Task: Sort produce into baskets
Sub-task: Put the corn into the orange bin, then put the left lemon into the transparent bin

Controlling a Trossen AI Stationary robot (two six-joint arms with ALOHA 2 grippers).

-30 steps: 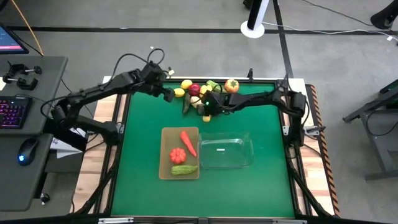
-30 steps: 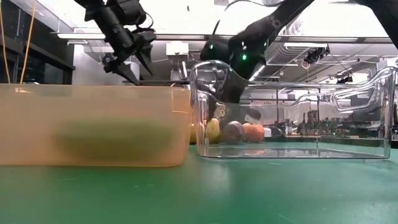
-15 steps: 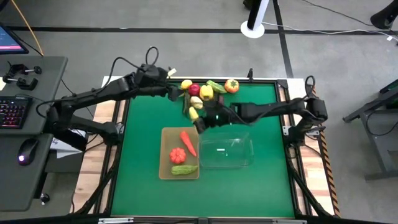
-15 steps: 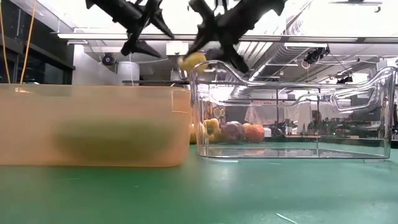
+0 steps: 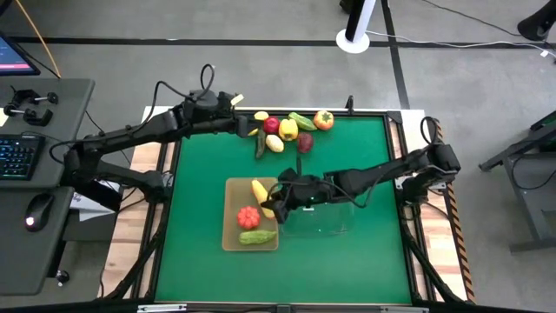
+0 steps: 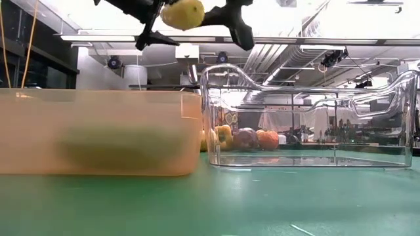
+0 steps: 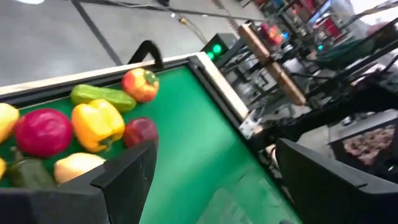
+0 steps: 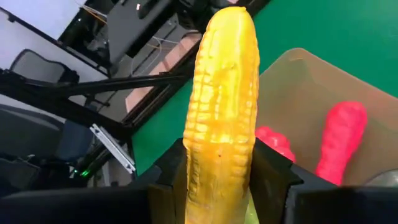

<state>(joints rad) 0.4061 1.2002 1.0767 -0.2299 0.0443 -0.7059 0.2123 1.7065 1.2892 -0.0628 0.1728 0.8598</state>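
Note:
My right gripper point(image 5: 273, 200) is shut on a yellow corn cob point(image 5: 259, 192) over the far part of the tan bin point(image 5: 231, 241); the cob also shows in the low view point(image 6: 182, 13). The bin holds a red tomato point(image 5: 248, 216), a green cucumber point(image 5: 257, 236) and a carrot point(image 8: 341, 143). The clear bin point(image 5: 334, 222) stands to its right. My left gripper point(image 5: 250, 130) is open and empty at the left of the produce pile point(image 5: 287, 130) by the far edge. My right gripper pinches the corn cob by one end point(image 8: 219, 171) between its two fingers point(image 8: 273, 177). The fingers come from the table's right, and the cob sticks out forward past them. The cob is lifted clear above the tan bin.
The pile at the far edge holds a red apple point(image 7: 42, 132), a yellow pepper point(image 7: 96, 124), a green cucumber point(image 7: 102, 95), an orange-red piece point(image 7: 140, 84), a dark red apple point(image 7: 140, 132) and a pale yellow piece point(image 7: 74, 167). My right arm point(image 5: 382, 172) crosses above the clear bin.
My right gripper has lifted the corn cob out of the pile and carried it toward the table's near edge, to above the tan bin. My left gripper has gone a little toward the pile, staying open.

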